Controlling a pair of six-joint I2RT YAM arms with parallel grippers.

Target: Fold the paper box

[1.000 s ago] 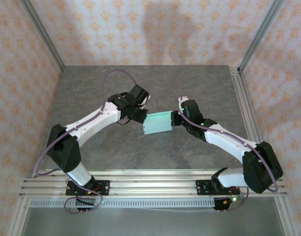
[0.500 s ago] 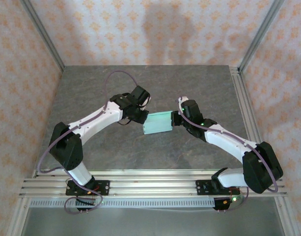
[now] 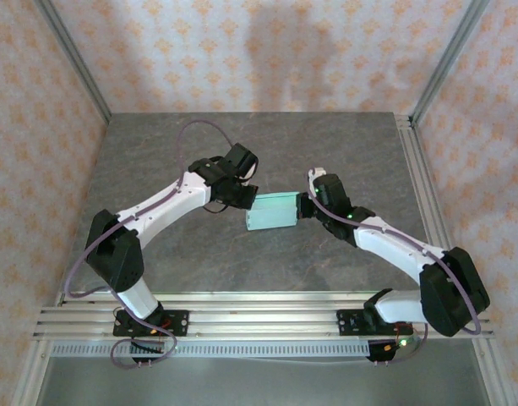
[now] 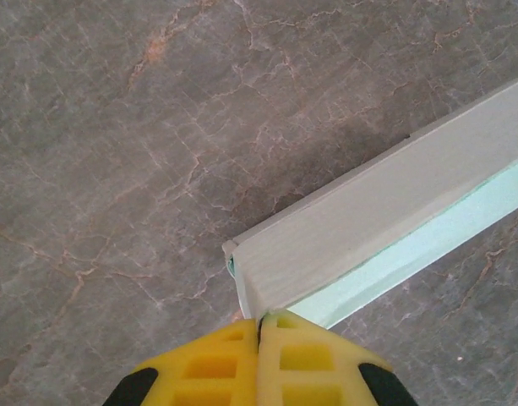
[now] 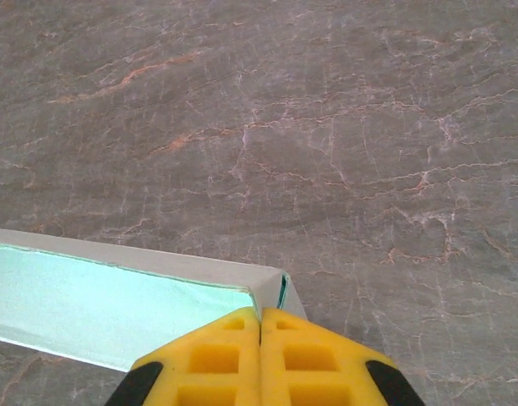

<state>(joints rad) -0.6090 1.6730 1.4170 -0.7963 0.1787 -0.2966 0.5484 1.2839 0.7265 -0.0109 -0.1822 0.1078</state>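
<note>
Paper box at mid-table, between both arms. Left gripper, at its far-left corner, and right gripper, at its right end, have fingers pressed fully together; any card pinched between them is hidden. Wrist views cut the box off.

Place: robot lab cell
Signs: aluminium rail at near edge of table; patterned panels around

Closed claw, paper box corner pinched
</note>
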